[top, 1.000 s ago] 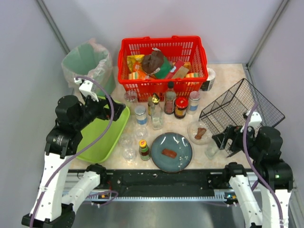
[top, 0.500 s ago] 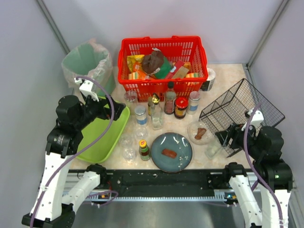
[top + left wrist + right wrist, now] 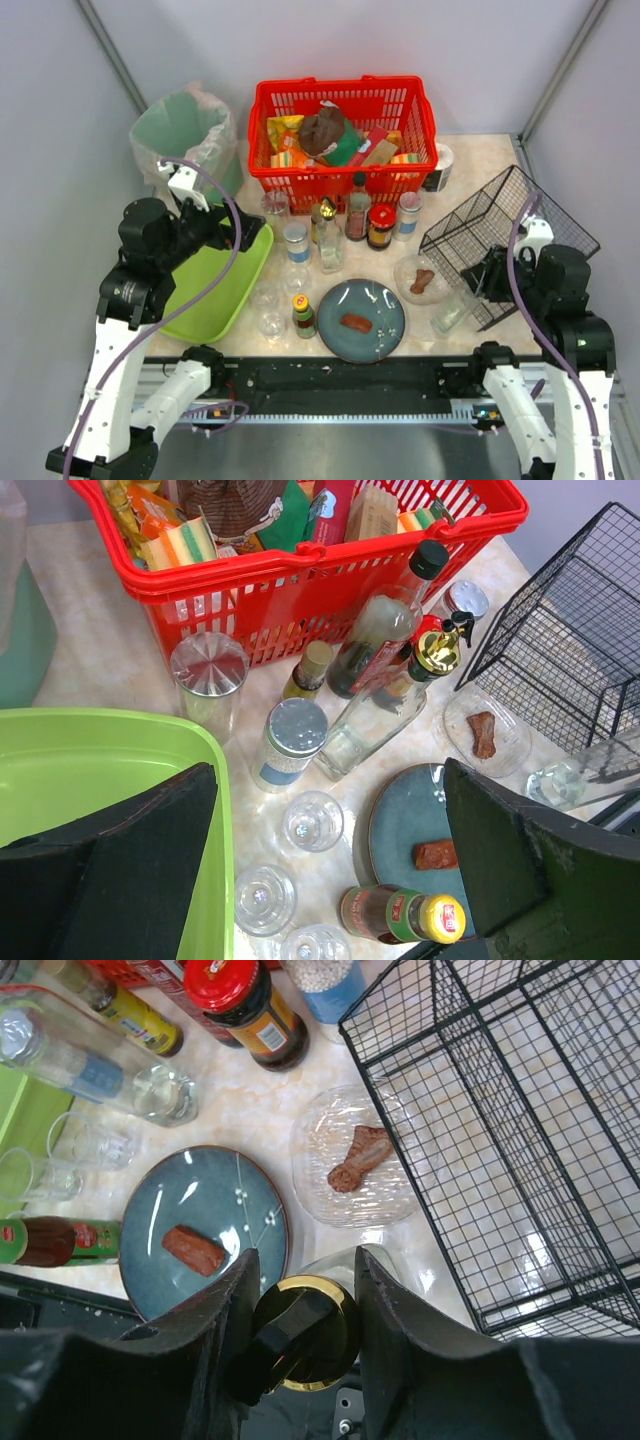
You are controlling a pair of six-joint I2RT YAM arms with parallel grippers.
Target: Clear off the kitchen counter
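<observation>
Just to the right of the blue plate [image 3: 362, 320], the right gripper [image 3: 478, 283] had its fingers [image 3: 225, 1320] pressed against both sides of a clear glass [image 3: 450, 314], which leaned over at a tilt. From the right wrist, the glass filled the narrow gap between the two dark fingers, its round end ringed in gold.

The kitchen counter [image 3: 470, 170] lay under the plate and spread out behind it and to both sides as a pale, mottled stone top. On the plate sat one small brown piece of food [image 3: 356, 322]. Behind and to the right of the plate, close by, a clear dish [image 3: 420, 278] held another brown piece. Farther right of the plate stood a black wire basket [image 3: 510, 225], tipped on its edge.

Directly behind the plate stood a cluster of bottles and jars [image 3: 350, 220], and behind those a red basket [image 3: 300, 180] filled with packets. Touching the plate's left edge, or nearly so, was a small sauce bottle [image 3: 303, 315] with a yellow cap. Left of that were several small empty glasses [image 3: 270, 322].

Well to the left of the plate lay a lime-green tray [image 3: 215, 300]. The left gripper [image 3: 245, 235] hung over the tray's far right corner with its fingers [image 3: 110, 870] spread wide apart and nothing between them. Far behind and left of the plate stood a green bin with a clear liner [image 3: 185, 130].
</observation>
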